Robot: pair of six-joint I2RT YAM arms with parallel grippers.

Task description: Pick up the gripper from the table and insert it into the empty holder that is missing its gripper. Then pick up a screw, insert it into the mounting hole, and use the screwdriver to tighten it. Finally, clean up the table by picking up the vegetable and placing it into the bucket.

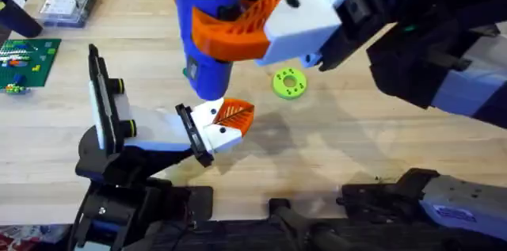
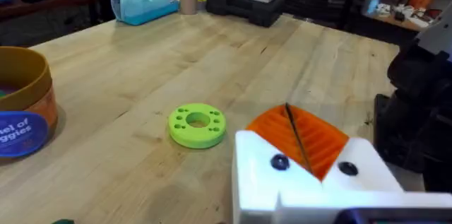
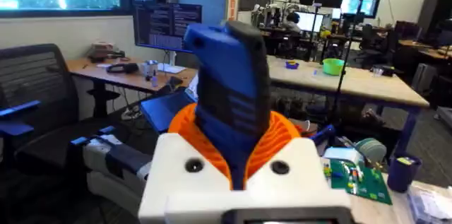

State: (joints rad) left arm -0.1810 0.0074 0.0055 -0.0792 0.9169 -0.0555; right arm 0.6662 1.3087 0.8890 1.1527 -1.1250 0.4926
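screwdriver (image 1: 207, 25): one, pinched in right claw (image 1: 261, 21); gripper (image 1: 226, 120): one; left claw: cannot tell

Two-arm rig in white, black and orange.
White blocky right hand (image 1: 238, 25) with orange ribbed pads (image 1: 257, 13) and small dark screw dots on its face; behind it, black glossy joints and a pale grey link. Black bases along the near edge, one with a grey panel bearing a small label. Left hand (image 2: 311, 174) likewise white, with two dark screws and an orange ribbed pad.
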